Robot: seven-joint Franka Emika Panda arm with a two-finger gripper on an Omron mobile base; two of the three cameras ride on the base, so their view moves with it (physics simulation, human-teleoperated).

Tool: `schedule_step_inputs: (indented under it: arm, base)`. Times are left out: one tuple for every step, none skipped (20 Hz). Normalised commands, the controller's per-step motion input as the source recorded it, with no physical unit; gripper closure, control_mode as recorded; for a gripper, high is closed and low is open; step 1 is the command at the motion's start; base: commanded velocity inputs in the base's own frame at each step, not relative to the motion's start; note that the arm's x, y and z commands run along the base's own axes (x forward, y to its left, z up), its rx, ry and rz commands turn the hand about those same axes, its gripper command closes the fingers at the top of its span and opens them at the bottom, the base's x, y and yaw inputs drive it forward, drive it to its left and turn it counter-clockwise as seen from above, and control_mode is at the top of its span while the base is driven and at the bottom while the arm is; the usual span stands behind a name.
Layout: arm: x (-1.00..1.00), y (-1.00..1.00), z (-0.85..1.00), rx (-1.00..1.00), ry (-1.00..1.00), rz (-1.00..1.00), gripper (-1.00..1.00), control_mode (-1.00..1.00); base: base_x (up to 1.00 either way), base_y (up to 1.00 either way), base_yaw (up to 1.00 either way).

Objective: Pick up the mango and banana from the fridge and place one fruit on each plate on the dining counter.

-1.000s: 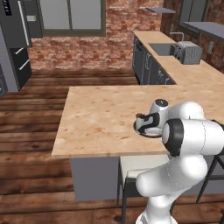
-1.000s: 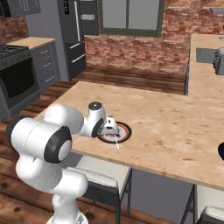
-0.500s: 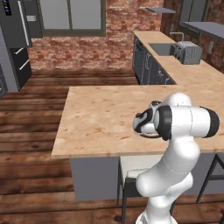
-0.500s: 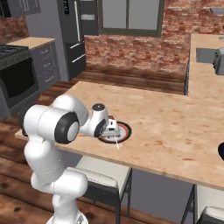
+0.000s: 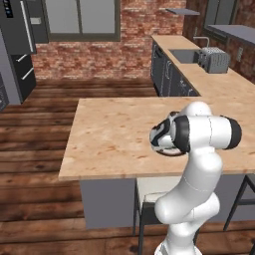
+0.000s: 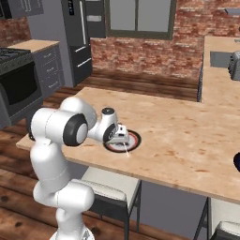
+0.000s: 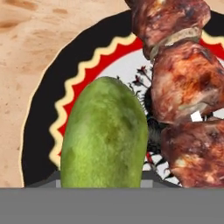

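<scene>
So what changed in the last second: the arm has swung its elbow up and over, from a low hunch to a taller arch, while the gripper [image 6: 122, 138] has stayed parked over the red-ringed plate [image 6: 136, 141] on the dining counter [image 6: 187, 136]. The base and the plate haven't shifted at all. We read that as the arm sorting out its posture for the set-down rather than carrying anything further, so the first drop looks close to done. From the hand view, the mango [image 7: 105, 135] sits right up against the camera, just where the fingertips would be and hiding them. It looks clamped between the jaws, hanging over the plate's inner ring, though we can't tell if it already touches the plate. Annoyingly, a meat skewer [image 7: 183, 87] is already lying across the same plate, right beside the mango, so there isn't much room. Texture-wise, the mango is a matte, slightly mottled green oval, smooth and rounded, so it could roll once let go. The skewer is lumpy, glossy reddish-brown chunks. The plate is flat with a black rim, a yellow zigzag, a red ring and a pale patterned middle. The counter is light speckled wood, hard and level. One fruit is nearly placed, and the banana half is yet to do.
</scene>
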Motion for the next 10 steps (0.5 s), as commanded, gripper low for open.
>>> schedule_step_inputs:
  arm:
    - [0.13,-0.12,-0.14,0.00,0.00,0.00,-1.00,-1.00]
    - [0.11,-0.21,-0.10,0.00,0.00,0.00,-1.00,-1.00]
    - [0.00,-0.34,0.00,0.00,0.00,0.00,-1.00,-1.00]
    - [0.00,-0.24,0.00,0.00,0.00,0.00,-1.00,-1.00]
    - [0.00,-0.19,0.00,0.00,0.00,0.00,-1.00,-1.00]
    - [0.00,-0.26,0.00,0.00,0.00,0.00,-1.00,-1.00]
    - [-0.04,-0.14,0.00,0.00,0.00,0.00,-1.00,-1.00]
    - [0.00,-0.07,0.00,0.00,0.00,0.00,-1.00,-1.00]
    - [0.00,0.00,0.00,0.00,0.00,0.00,-1.00,-1.00]
    - [0.00,0.00,0.00,0.00,0.00,0.00,-1.00,-1.00]
  base:
    - [0.00,0.00,0.00]
    - [0.00,0.00,0.00]
    - [0.00,0.00,0.00]
    - [0.00,0.00,0.00]
    - [0.00,0.00,0.00]
    - [0.00,0.00,0.00]
    - [0.00,0.00,0.00]
    - [0.00,0.00,0.00]
    - [0.00,0.00,0.00]
    - [0.00,0.00,0.00]
